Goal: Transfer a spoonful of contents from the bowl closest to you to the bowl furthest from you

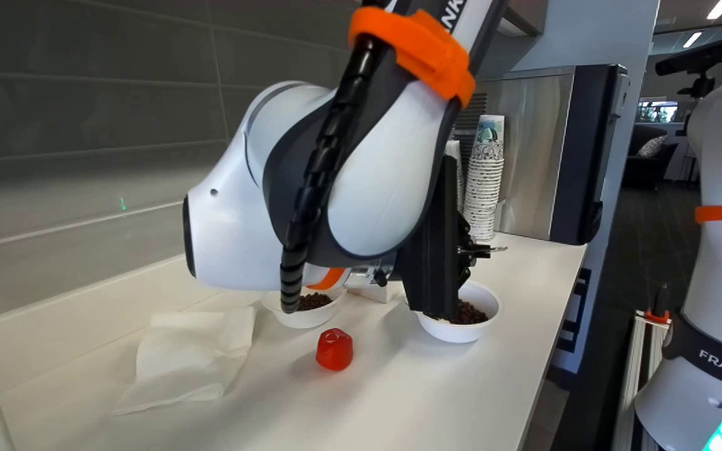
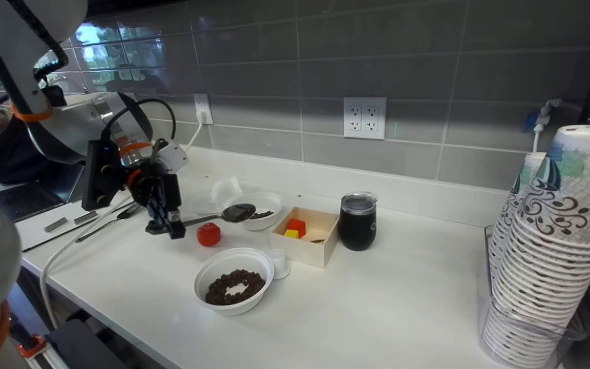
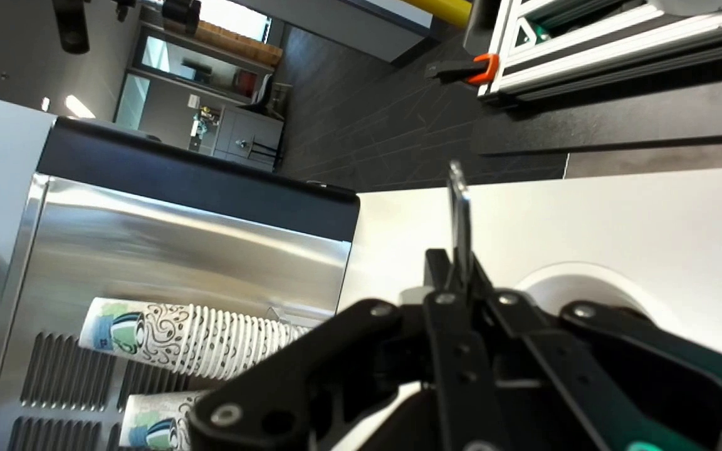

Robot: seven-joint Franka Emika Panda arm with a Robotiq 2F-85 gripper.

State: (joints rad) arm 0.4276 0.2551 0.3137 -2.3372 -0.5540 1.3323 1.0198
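My gripper (image 2: 173,229) is shut on the handle of a metal spoon (image 2: 239,212). It holds the spoon roughly level above the counter. The spoon also shows in the wrist view (image 3: 460,216), edge-on. I cannot tell whether its scoop holds anything. A white bowl (image 2: 223,260) with a ring of dark brown pieces stands near the counter's front edge. It also shows in an exterior view (image 1: 455,334), partly behind the gripper, and in the wrist view (image 3: 577,275). A second white bowl (image 2: 269,221) with fewer visible dark pieces stands towards the wall, partly covered by the spoon.
A red object (image 2: 208,234) lies left of the bowls. A small white cup (image 2: 278,264), a wooden box (image 2: 300,250) with coloured blocks and a black tumbler (image 2: 358,220) stand to their right. Stacked paper cups (image 1: 485,188) stand by a metal machine (image 1: 536,150). A white cloth (image 1: 192,357) lies wallward.
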